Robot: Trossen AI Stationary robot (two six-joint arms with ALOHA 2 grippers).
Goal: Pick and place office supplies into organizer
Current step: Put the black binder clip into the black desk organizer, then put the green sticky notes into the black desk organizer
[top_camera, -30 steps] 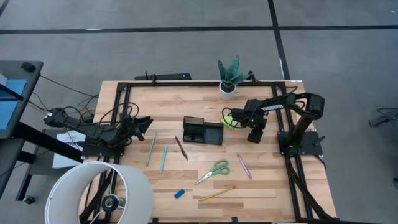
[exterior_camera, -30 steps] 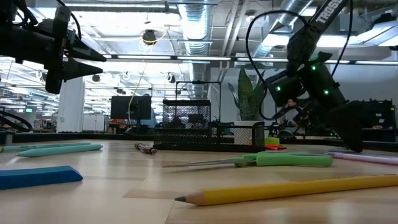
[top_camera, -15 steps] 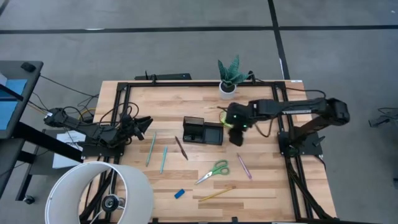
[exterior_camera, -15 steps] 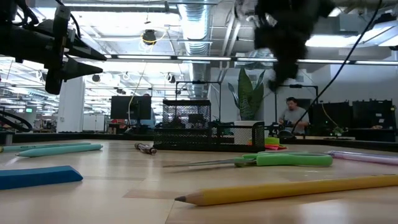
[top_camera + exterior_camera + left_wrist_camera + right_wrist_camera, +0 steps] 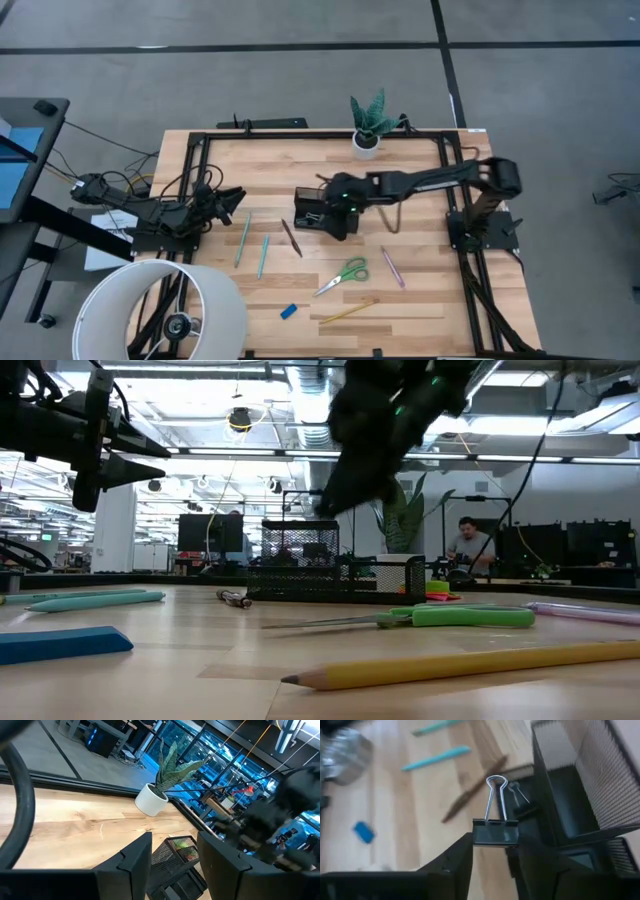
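Organizer (image 5: 325, 211) holds one binder clip (image 5: 521, 806); right gripper (image 5: 492, 851) jaws pinch a second clip (image 5: 495, 831) above it; left gripper (image 5: 172, 855) idle, jaws parted; pens, scissors (image 5: 345, 274), pencil (image 5: 348, 311), eraser (image 5: 288, 311) remain on table.

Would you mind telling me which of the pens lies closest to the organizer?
The brown pen, lying just off the organizer's left end; the two teal pens lie farther left, the pink pen lower right.
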